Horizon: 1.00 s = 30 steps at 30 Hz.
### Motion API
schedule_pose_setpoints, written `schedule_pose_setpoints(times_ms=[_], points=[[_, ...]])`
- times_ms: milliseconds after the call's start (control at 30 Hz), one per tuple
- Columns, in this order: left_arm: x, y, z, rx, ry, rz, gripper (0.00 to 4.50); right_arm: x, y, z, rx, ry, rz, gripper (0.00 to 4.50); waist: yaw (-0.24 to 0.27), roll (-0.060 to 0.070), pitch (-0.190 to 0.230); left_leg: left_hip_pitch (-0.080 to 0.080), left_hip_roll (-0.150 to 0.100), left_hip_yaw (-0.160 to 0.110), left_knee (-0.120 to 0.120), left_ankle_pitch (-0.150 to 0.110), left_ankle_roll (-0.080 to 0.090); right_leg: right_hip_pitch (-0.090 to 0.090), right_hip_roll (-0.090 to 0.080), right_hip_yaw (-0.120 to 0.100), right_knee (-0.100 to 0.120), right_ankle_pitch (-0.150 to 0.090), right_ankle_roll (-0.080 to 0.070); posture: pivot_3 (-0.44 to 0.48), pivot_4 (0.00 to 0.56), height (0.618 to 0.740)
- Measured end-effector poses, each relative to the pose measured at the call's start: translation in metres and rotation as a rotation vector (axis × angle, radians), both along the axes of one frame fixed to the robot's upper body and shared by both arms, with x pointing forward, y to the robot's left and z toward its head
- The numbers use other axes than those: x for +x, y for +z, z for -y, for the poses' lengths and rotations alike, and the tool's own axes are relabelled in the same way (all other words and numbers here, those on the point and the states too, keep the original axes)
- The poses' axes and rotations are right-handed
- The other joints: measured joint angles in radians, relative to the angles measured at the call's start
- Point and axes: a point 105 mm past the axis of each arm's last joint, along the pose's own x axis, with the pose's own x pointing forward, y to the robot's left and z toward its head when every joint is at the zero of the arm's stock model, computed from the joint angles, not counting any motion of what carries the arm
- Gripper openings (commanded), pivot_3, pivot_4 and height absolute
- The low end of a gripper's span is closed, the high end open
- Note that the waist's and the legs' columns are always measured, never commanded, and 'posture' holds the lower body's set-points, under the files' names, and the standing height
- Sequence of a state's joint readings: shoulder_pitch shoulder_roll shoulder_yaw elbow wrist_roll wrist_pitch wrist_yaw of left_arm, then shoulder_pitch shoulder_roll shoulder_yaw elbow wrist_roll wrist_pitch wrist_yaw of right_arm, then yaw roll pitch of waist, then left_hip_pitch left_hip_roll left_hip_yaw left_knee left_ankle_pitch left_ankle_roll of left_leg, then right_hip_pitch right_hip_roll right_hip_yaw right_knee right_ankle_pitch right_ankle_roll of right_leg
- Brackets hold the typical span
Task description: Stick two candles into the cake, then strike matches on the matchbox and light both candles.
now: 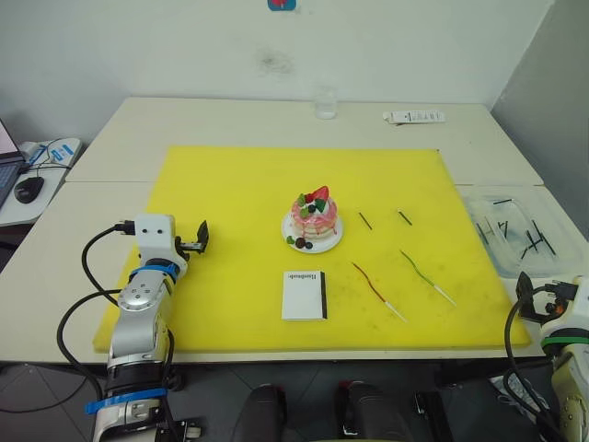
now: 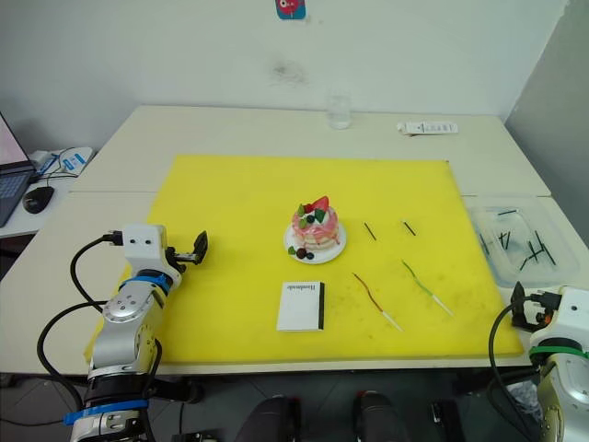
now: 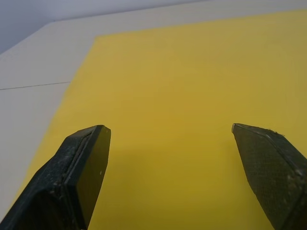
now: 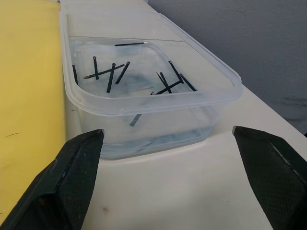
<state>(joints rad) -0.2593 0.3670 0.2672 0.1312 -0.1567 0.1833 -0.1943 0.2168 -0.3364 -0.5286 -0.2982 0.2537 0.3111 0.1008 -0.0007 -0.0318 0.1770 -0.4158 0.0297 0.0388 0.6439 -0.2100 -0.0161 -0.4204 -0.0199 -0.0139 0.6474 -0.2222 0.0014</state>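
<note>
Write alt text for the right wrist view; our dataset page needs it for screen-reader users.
A clear plastic tub holding used black matches sits on a white table, beside a yellow mat. The right pincer is open in front of it.

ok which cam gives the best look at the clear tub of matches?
Right wrist view: the clear tub sits right ahead of the open right gripper, with its dark matches easy to tell apart. Both eye views show it small at the table's right edge, beside the yellow mat.
</note>
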Motion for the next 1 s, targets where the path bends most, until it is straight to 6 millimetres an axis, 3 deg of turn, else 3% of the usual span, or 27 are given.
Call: schedule_pose_setpoints(times_ms=[300, 467, 600, 800, 1000], points=[[-0.002, 0.009, 0.015, -0.077, -0.106, 0.037, 4.48, 0.000, 0.005, 0.002, -0.045, 0.038, -0.019, 4.50, 0.000, 0.000, 0.000, 0.000, 0.000, 0.000, 0.000, 0.000, 0.000, 0.000, 0.000, 0.000, 0.000, 0.000, 0.000, 0.000, 0.150, 0.740], [-0.008, 0.036, 0.036, -0.110, -0.306, 0.083, 4.48, 0.004, 0.022, -0.004, -0.127, 0.137, -0.027, 4.50, 0.000, 0.000, 0.000, 0.000, 0.000, 0.000, 0.000, 0.000, 0.000, 0.000, 0.000, 0.000, 0.000, -0.001, -0.001, 0.000, 0.150, 0.740], [-0.017, 0.051, 0.063, -0.111, -0.503, 0.085, 4.48, 0.007, 0.030, -0.010, -0.158, 0.221, -0.059, 4.50, -0.001, 0.000, 0.000, 0.000, -0.001, 0.000, 0.000, 0.000, 0.000, 0.000, 0.000, 0.000, 0.000, -0.002, -0.003, 0.000, 0.150, 0.740], [-0.036, 0.070, 0.110, -0.061, -0.814, 0.070, 4.48, 0.014, 0.053, -0.035, -0.198, 0.450, -0.130, 4.50, 0.000, 0.000, 0.000, 0.000, -0.001, 0.000, 0.001, 0.000, 0.000, 0.000, 0.001, 0.001, 0.000, -0.002, -0.003, 0.000, 0.150, 0.740], [-0.063, 0.064, 0.152, 0.018, -1.115, 0.010, 4.48, 0.013, 0.061, -0.068, -0.173, 0.715, -0.335, 4.50, -0.001, 0.000, 0.000, 0.000, -0.001, 0.000, 0.001, 0.000, 0.000, 0.000, 0.001, 0.001, 0.000, -0.002, -0.004, 0.000, 0.150, 0.740]])
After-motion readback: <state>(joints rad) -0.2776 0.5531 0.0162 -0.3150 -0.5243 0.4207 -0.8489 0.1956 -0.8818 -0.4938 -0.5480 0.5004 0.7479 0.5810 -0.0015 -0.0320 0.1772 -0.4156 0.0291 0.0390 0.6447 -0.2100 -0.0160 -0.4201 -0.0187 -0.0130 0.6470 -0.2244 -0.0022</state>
